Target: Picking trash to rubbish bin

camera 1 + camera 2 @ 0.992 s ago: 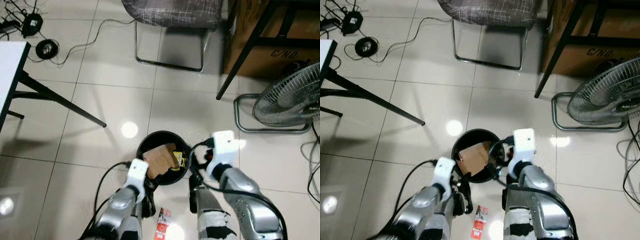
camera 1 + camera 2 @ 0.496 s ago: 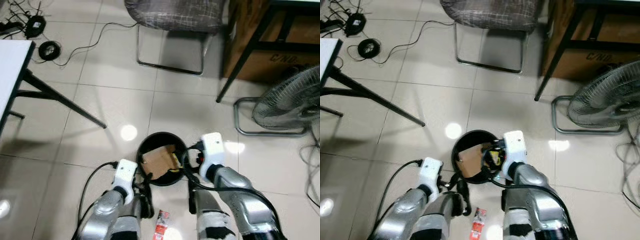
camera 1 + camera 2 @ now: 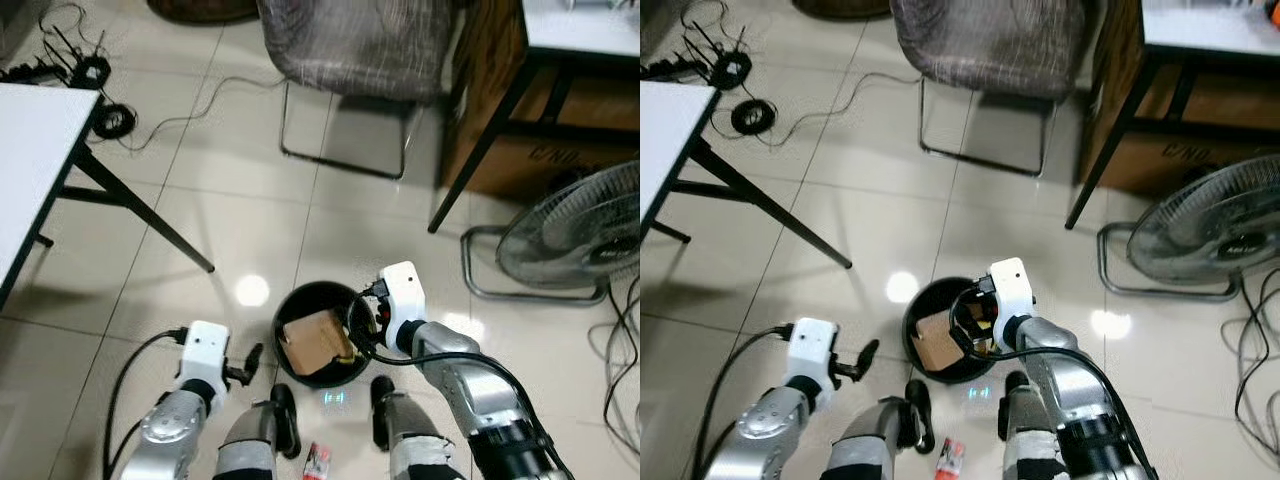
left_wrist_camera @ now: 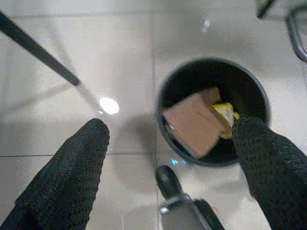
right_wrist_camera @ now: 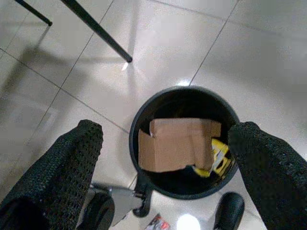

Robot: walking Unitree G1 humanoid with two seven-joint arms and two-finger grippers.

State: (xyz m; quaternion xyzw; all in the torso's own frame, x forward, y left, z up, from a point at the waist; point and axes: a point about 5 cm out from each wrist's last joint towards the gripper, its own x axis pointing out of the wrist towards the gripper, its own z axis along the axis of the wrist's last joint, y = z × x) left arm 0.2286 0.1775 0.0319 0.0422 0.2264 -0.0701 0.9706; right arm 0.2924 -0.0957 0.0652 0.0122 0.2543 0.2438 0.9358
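- Left gripper (image 4: pixel 168 158): jaws spread wide, nothing between them; it hangs low over the tiled floor (image 3: pixel 230 210), left of the rubbish bin (image 3: pixel 287 322). Judged free for the next pick.
- Red wrapper (image 3: pixel 949 457): lies flat on the floor between the robot's feet, just short of the bin, not yet binned. Judged the next piece to collect.
- To do it well: lower whichever gripper reaches it with jaws straddling the wrapper's narrow width; it is thin and flat on a glossy tile, so pinching an edge should hold better than pressing down on it. Keep clear of the robot's own foot (image 3: pixel 284 415) beside it.
- Bin: black, round, upright; brown cardboard (image 5: pixel 175 143) and a yellow scrap (image 5: pixel 218 155) already inside. Release only once above the opening, since the cardboard takes up much of it.
- Right gripper (image 5: pixel 168 158): jaws spread, empty, hovering directly above the bin mouth.
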